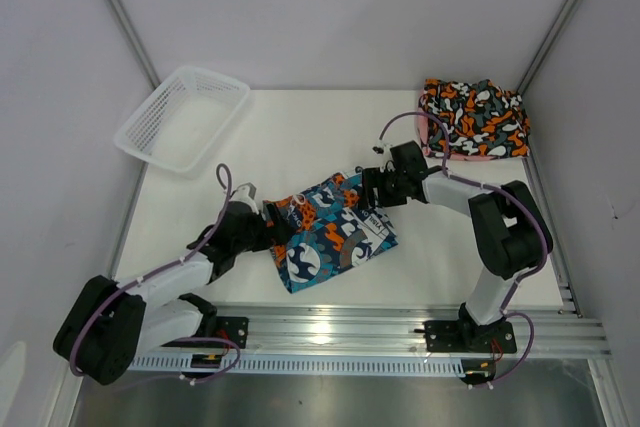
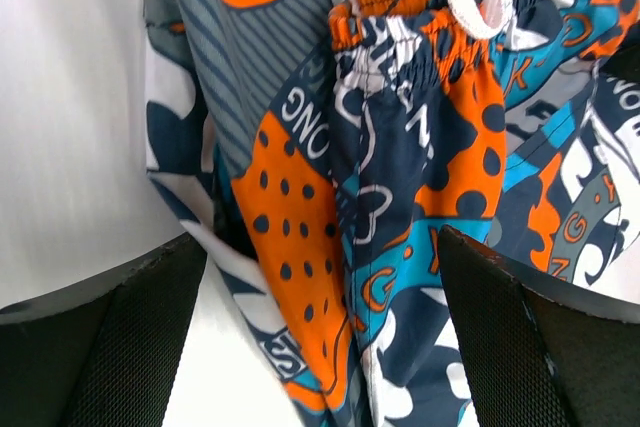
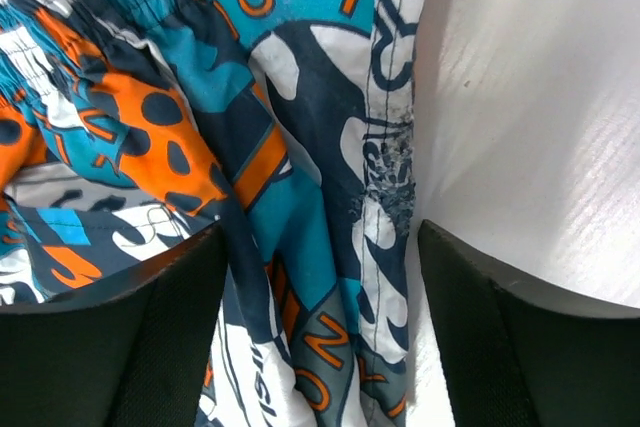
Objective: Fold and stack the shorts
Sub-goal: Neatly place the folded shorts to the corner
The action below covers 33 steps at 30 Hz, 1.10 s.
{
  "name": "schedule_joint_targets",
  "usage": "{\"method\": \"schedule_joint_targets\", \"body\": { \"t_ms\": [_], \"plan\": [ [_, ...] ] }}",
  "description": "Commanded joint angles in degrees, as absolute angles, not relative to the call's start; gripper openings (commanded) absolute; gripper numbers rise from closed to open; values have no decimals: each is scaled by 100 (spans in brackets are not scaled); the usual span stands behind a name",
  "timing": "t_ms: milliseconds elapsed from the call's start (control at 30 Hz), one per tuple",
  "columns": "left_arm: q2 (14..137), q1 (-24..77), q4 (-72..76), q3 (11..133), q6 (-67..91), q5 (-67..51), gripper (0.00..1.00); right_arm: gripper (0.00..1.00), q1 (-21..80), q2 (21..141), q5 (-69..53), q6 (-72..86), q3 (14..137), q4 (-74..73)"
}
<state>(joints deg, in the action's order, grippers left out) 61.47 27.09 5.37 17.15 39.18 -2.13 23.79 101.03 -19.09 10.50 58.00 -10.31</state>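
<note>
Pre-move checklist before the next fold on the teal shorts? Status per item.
1. Left gripper open around teal shorts fabric: ok.
2. Right gripper open around the opposite edge: ok.
3. Teal shorts flat: not ok, bunched in both wrist views.
4. Black shorts on pink shorts, far right corner: ok.
5. Basket apart from the shorts, far left: ok.
6. How many layers each gripper would catch: cannot tell.

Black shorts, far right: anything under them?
A pink fabric strip peeks out under the black shorts at their near edge. The rest is covered, so its pattern can't be seen.
</note>
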Motion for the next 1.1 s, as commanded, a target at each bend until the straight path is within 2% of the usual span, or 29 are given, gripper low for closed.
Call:
{"method": "schedule_joint_targets", "body": {
  "t_ms": [0, 233, 400, 500, 533, 700, 900, 967, 1067],
  "plan": [
    [6398, 2768, 843, 1653, 4043, -193, 99, 71, 2382, 10292, -2091, 1020, 5862, -1002],
    [6565, 2804, 1098, 1696, 3955, -334, 99, 40, 2417, 10310, -2495, 1046, 5792, -923],
    [6723, 2883, 1160, 1740, 3920, -404, 97, 33, 2373, 10248, -2637, 1125, 5669, -809],
    [6715, 2970, 1230, 1705, 3929, -439, 90, 28, 2355, 10213, -2689, 1160, 5625, -765],
    [6706, 2997, 1239, 1705, 3929, -422, 86, 28, 2347, 10204, -2698, 1169, 5616, -747],
    [6776, 3208, 1134, 1793, 3929, -229, 87, 27, 2355, 10125, -2698, 1204, 5537, -703],
    [6969, 3269, 932, 1968, 3946, -44, 78, 22, 2355, 10064, -2689, 1222, 5493, -677],
    [7014, 3270, 905, 1978, 3964, -44, 71, 20, 2347, 10037, -2672, 1239, 5467, -659],
    [6952, 3270, 984, 1899, 3990, -70, 45, 20, 2347, 9984, -2663, 1257, 5432, -642]
  ]
}}
